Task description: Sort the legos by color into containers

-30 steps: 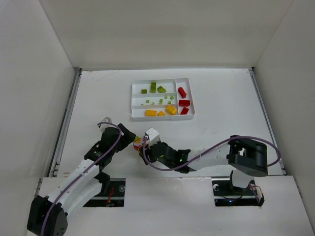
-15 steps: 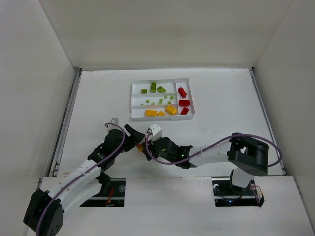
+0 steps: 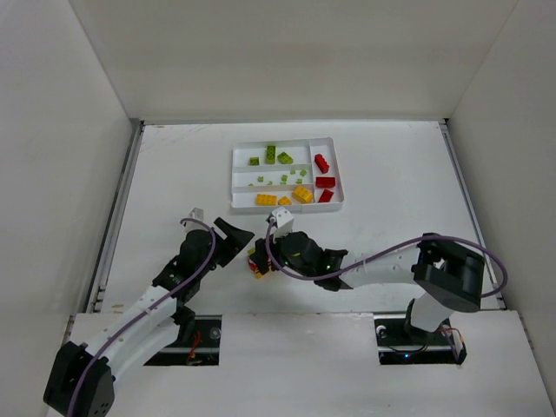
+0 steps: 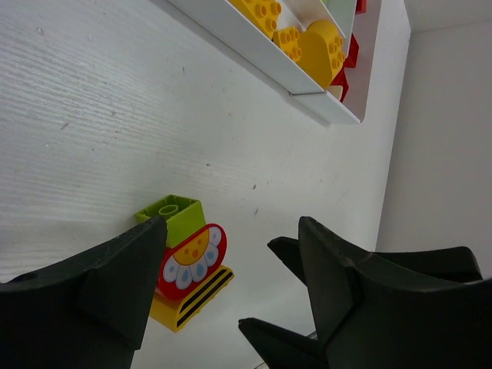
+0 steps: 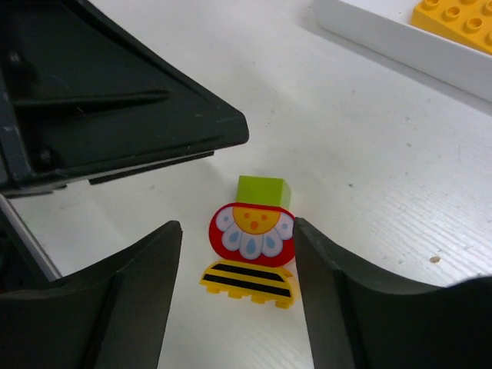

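A mixed clump lies flat on the table [image 3: 257, 264]: a lime green brick [image 5: 263, 191], a red flower-face piece [image 5: 252, 231] and a yellow striped piece [image 5: 247, 280]. It also shows in the left wrist view [image 4: 187, 259]. My right gripper [image 5: 237, 231] is open, one finger on each side of the clump. My left gripper [image 4: 231, 261] is open and empty, just left of the clump [image 3: 243, 241]. The white tray [image 3: 236, 184] holds green bricks [image 3: 271, 155] in its far slots, yellow-orange bricks [image 3: 283, 198] in the near slot and red bricks [image 3: 324, 178] in the crosswise slot.
The tray's near wall [image 4: 254, 46] lies a short way beyond the clump, also seen in the right wrist view [image 5: 400, 48]. White walls enclose the table on the left [image 3: 87, 174], the back and the right. The two grippers sit tip to tip.
Both grippers were open at the clump. The left gripper has shifted a little and stayed open. The right wrist has shifted forward, and the clump now lies on the table.
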### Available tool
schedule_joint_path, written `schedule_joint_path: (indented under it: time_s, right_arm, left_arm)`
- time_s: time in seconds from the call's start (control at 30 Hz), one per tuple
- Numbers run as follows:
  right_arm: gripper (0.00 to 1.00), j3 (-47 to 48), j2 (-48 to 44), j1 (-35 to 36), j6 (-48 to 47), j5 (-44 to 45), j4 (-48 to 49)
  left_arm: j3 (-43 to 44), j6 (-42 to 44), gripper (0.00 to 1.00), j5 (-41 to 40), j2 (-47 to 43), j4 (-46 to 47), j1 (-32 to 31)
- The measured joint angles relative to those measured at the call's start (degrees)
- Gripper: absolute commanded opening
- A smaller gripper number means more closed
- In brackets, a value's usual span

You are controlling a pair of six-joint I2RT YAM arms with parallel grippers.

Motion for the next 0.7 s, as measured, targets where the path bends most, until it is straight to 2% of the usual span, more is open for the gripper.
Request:
schedule_joint_path:
  time_s: [0.07, 0.13, 0.27, 0.47, 0.6, 0.7]
  right_arm:
    - [0.90, 0.1, 0.7, 0.3, 0.2, 0.9, -0.4]
    - [0.97, 0.1, 1.9, 1.3, 0.6, 2.7, -1.6]
    - [1.00, 0.4, 5.0, 4.6, 1.7, 5.9, -5.1]
    - [0.81, 1.4, 9.1, 7.5, 2.9, 9.6, -6.4]
    - [0.63, 1.6, 9.3, 7.5, 3.4, 11.2, -6.5]
    - [0.59, 1.5, 9.3, 7.5, 3.6, 12.2, -6.5]
  left_arm:
    - [-0.1, -0.1, 0.66, 0.0, 0.0, 0.2, 0.3]
    - [-0.4, -0.1, 0.66, 0.0, 0.0, 0.3, 0.7]
    - [-1.0, 0.0, 0.66, 0.0, 0.0, 0.3, 1.7]
    - [-1.6, 0.3, 0.66, 0.2, 0.5, 0.3, 2.2]
    - [-2.4, 0.3, 0.67, 0.4, -0.1, 0.0, 2.3]
    - [-2.8, 0.4, 0.67, 0.6, -0.9, -0.2, 2.5]
